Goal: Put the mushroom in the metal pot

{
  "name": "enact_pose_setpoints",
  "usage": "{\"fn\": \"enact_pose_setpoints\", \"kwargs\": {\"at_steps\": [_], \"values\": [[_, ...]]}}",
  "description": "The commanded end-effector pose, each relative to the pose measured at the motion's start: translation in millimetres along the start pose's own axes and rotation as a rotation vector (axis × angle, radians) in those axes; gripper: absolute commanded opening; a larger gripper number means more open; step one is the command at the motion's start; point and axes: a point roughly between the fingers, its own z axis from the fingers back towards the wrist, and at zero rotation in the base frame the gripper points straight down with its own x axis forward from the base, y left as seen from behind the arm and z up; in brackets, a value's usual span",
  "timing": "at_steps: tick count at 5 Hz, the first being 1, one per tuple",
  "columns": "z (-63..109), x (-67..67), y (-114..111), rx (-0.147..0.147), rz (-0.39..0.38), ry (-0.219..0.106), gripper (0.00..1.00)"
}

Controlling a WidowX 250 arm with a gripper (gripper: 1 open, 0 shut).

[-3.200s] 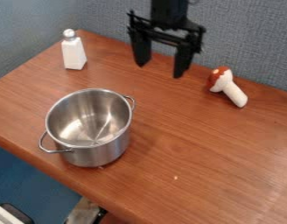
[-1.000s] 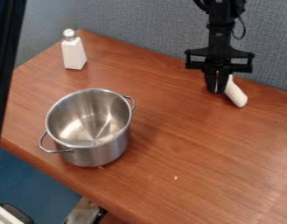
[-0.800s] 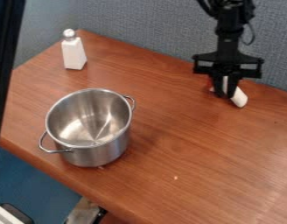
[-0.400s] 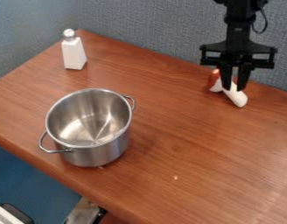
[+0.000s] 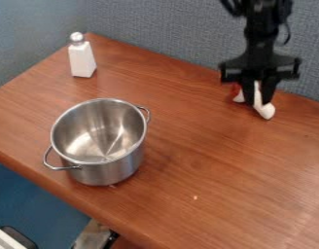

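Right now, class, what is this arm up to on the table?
The arm's gripper is down over the mushroom near the table's far right edge, fingers on either side of the stem; whether it grips yet is unclear. The mushroom lies on the wood. The metal pot sits empty at front left, a white bottle behind it.

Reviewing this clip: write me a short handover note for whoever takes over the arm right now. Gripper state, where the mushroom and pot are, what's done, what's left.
Gripper: pointing down over the mushroom, fingers astride its stem and closing in; a firm grip cannot be confirmed.
Mushroom: lying on the table at the far right edge, not lifted.
Metal pot: upright and empty, near the front left.
Done: the approach to the mushroom.
Left: secure the grasp, lift, carry to the pot, release inside.
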Motion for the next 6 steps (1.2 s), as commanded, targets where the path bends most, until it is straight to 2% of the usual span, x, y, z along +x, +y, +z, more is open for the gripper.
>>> {"fn": "enact_pose_setpoints", "kwargs": {"at_steps": [1, 2, 3, 4, 5, 6], "values": [[-2.9, 14.4, 1, -0.022, 0.097, -0.06, 0.0], [14.4, 15.5, -25, -0.024, 0.193, -0.056, 1.0], [18.7, 20.5, -55, -0.014, 0.302, -0.052, 0.0], [25.5, 30.7, -49, -0.017, 0.279, -0.093, 1.0], [32.7, 40.3, -42, -0.021, 0.267, -0.123, 0.0], [34.5, 39.3, -33, -0.045, 0.293, -0.168, 1.0]]}}
